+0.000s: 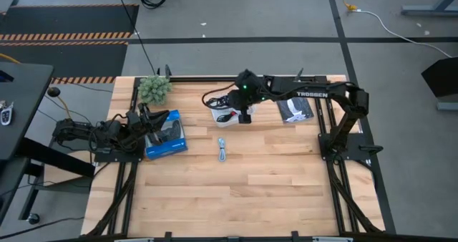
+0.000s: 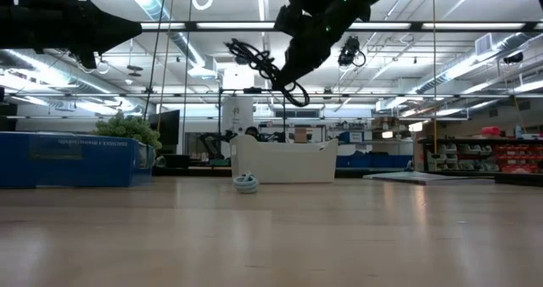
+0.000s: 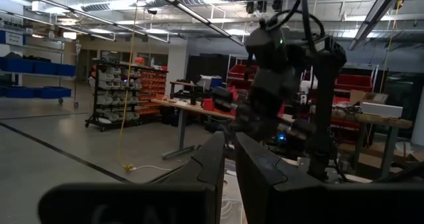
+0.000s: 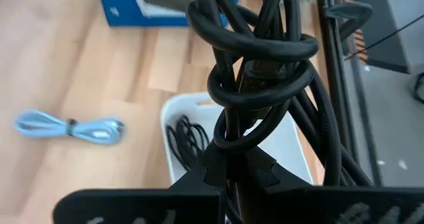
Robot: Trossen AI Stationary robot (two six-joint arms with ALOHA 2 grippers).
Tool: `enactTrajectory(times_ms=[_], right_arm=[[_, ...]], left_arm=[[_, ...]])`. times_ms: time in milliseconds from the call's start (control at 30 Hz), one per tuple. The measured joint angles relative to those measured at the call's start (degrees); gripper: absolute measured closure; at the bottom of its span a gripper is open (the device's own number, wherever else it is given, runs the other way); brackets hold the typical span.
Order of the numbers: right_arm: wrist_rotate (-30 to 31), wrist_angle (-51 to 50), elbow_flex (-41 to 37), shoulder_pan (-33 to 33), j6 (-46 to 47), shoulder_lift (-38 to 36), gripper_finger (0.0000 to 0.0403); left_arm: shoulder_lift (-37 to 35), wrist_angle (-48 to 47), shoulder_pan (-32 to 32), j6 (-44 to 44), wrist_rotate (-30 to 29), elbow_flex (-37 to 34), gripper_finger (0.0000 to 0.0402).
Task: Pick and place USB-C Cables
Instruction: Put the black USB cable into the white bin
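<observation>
A black USB-C cable (image 4: 255, 65), bundled in loops, hangs from the right gripper (image 4: 232, 161), whose jaws are closed on it above the white tray (image 4: 291, 151). In the low view the same bundle (image 2: 270, 66) dangles in the air, clear of the tray's rim (image 2: 284, 162). Another black cable (image 4: 185, 134) lies coiled inside the tray, beside its wall.

The pale blue-grey cable (image 1: 222, 149) lies on the bare wooden table (image 1: 272, 185), at about 6 o'clock from the tray (image 1: 220, 120) and apart from it; in the right wrist view it shows as a tied bundle (image 4: 69, 128) on the wood.

The blue box (image 1: 165, 134) sits at 9 o'clock from that cable, near the table's left edge, with a small green plant (image 1: 154, 89) at its 12 o'clock. A flat grey packet (image 1: 297, 111) lies at 3 o'clock from the tray, under the right arm.

The left gripper (image 1: 154, 120) is raised at the table's left edge, over the blue box; its fingers (image 3: 218, 164) stand close together with only a narrow gap and hold nothing.
</observation>
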Motion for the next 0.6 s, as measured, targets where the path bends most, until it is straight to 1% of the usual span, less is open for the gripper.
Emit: enactTrajectory(times_ms=[200,333,467,600], right_arm=[[4.0,4.8,-4.4,0.0,-4.6,0.0,0.0389],[6.7,6.8,-5.8,0.0,-8.3,0.0,0.0389],[7.4,8.6,-7.4,-0.2,-12.9,0.0,0.0389],[7.4,9.6,-8.9,-1.1,-13.6,0.0,0.0389]], left_arm=[[0.0,0.0,0.0,0.0,0.0,0.0,0.0358],[0.0,0.0,0.0,0.0,0.0,0.0,0.0358],[0.0,0.0,0.0,0.0,0.0,0.0,0.0358],[0.0,0.0,0.0,0.0,0.0,0.0,0.0358]])
